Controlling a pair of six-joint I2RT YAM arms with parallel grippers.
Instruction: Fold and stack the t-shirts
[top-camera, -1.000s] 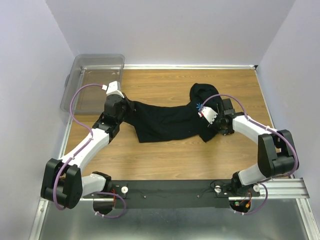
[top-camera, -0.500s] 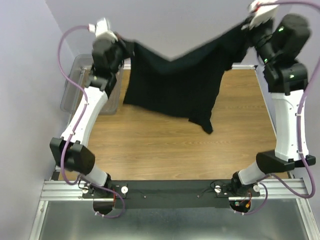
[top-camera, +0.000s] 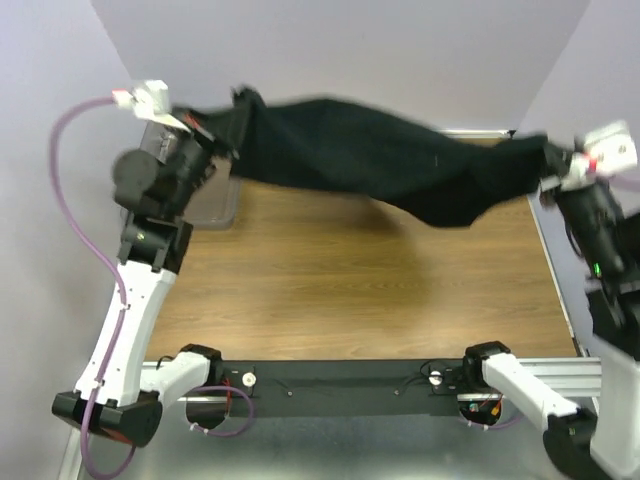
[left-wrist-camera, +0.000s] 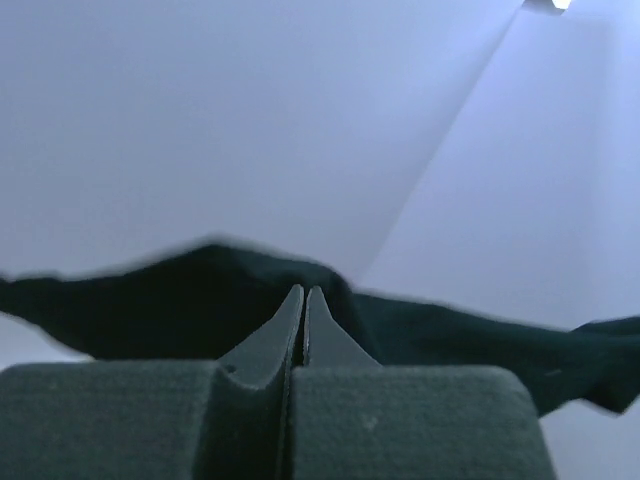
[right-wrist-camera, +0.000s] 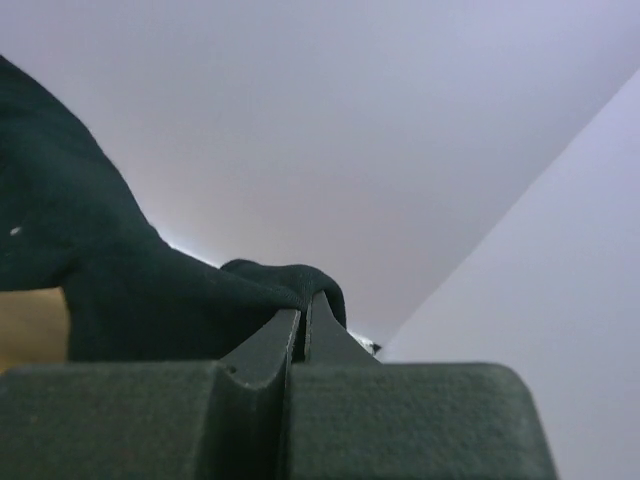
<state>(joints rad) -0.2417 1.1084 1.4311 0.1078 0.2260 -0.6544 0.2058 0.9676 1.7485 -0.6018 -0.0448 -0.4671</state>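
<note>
T-shirt (top-camera: 400, 165) cloth is clamped at both ends. The left pincer (left-wrist-camera: 303, 300) has its jaws pressed together on a bunched edge of the black fabric, and the right pincer (right-wrist-camera: 304, 308) is closed the same way on a wad of the opposite end.

Between the two grips, the shirt hangs in the air as one long dark band. It runs from the far left to the far right and sags lowest right of centre. It appears to be lifted clear of the tabletop (top-camera: 340, 290), and its blurred outline suggests it is swinging.

A second ago it lay crumpled on the wood with both arms low over it. Half a second ago it was hoisted high and hung down like a curtain. Now the arms have spread wide and drawn it out lengthwise.

The clear bin (top-camera: 212, 205) sits at the far left corner, partly hidden behind the left arm.

My reading is that the shirt is being shaken out so it can be laid flat. Folding has not begun, and no stack shows yet.
</note>
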